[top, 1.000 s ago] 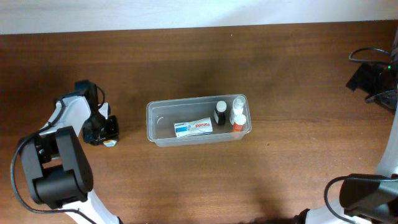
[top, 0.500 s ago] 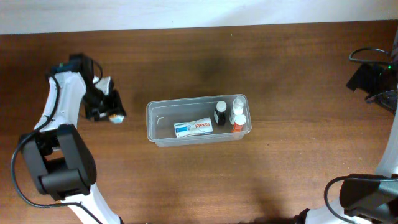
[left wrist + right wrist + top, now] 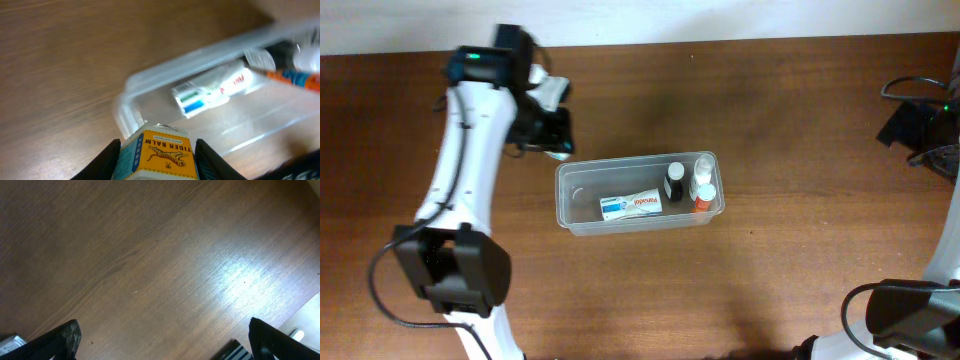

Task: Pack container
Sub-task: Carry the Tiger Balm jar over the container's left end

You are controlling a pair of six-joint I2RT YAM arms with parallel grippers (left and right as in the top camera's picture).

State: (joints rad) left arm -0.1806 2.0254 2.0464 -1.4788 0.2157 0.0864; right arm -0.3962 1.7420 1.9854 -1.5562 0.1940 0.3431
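The container (image 3: 565, 190) is a clear plastic tub at the table's middle. It holds a white Panadol pack (image 3: 630, 205), a dark bottle (image 3: 674, 182) and two small bottles with white and orange caps (image 3: 703, 186). My left gripper (image 3: 552, 137) is shut on a small orange Tiger Balm box (image 3: 159, 155) and holds it above the table just off the container's far left corner. The container also shows in the left wrist view (image 3: 145, 95), below and ahead of the box. My right gripper (image 3: 162, 340) is open and empty over bare wood, at the right edge of the overhead view.
The wooden table (image 3: 770, 270) surrounds the tub. The right arm's dark cables and gripper show at the far right edge. A striped object (image 3: 232, 351) shows at the bottom of the right wrist view.
My left arm has lifted the Tiger Balm box from the table at the left and carried it up and right, to the container's far left corner. The right arm has not moved.
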